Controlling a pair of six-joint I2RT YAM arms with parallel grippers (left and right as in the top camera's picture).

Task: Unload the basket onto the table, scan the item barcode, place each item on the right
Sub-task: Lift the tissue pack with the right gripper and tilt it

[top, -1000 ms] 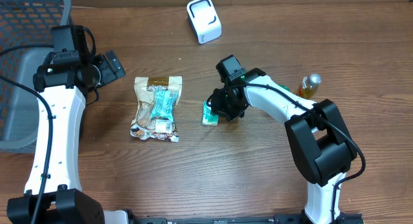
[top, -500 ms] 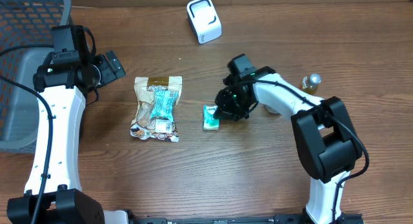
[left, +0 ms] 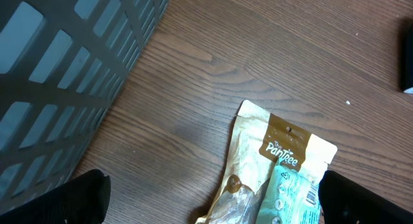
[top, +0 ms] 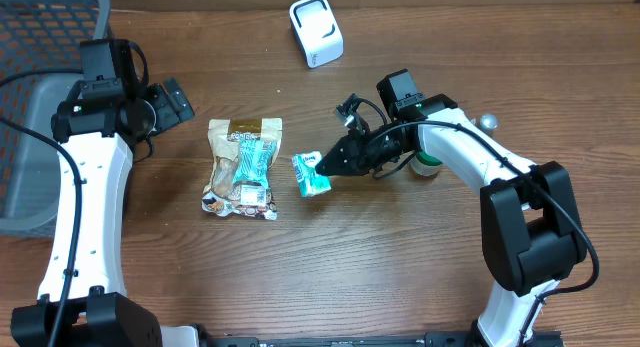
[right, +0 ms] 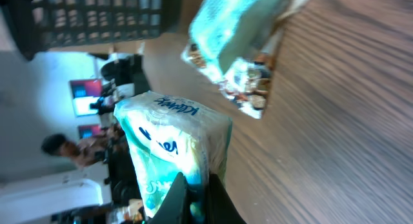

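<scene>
Pinching one end of the tissue pack, the right gripper is closed on it; pack tilted and, by the look of it, lifted off the table, just beside the snack pouch; left gripper stands wide open and empty, apart from the pouch; white scanner sits well apart at the far edge; risks from here: the grip takes only the edge of a soft wrapper (right wrist view), so the pack could swivel or slide out during the carry; barcode face not identifiable in any view, so it may arrive turned away from the scanner window and give no read; fingers may cover the code; squeezed film may wrinkle the bars; a low swing could clip the pouch
</scene>
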